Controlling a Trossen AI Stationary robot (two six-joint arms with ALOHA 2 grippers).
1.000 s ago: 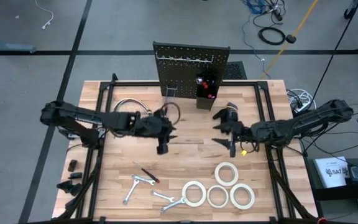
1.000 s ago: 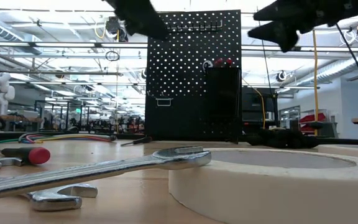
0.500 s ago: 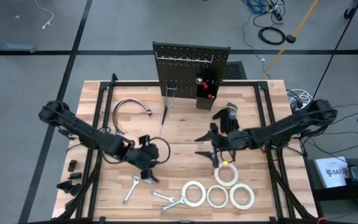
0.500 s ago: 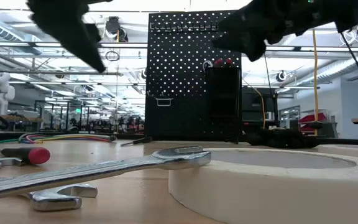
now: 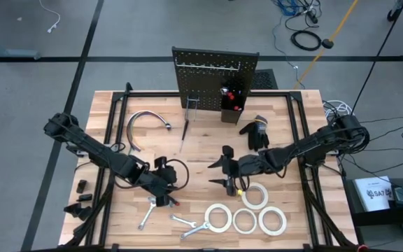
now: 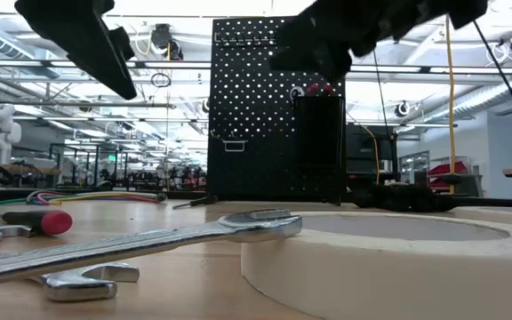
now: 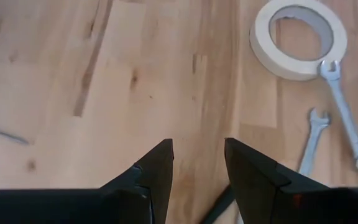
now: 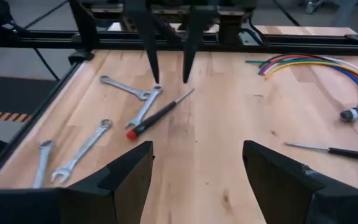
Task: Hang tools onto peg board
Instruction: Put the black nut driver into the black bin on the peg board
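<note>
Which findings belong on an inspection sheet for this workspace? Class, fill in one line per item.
Surface: wooden table.
Job's things: four tape rolls, wrenches, red-handled screwdriver lie flat; peg board upright.
Clutter: black glove.
Grippers: left gripper open above the screwdriver; right gripper open, empty, mid-table.
Cables: coloured wire bundle on the table; cords on the floor.
Surroundings: grey floor; large lab beyond the table.

peg board upright at table back edge | wrenches front-left | tape rolls front-right | glove right of centre, before board
</note>
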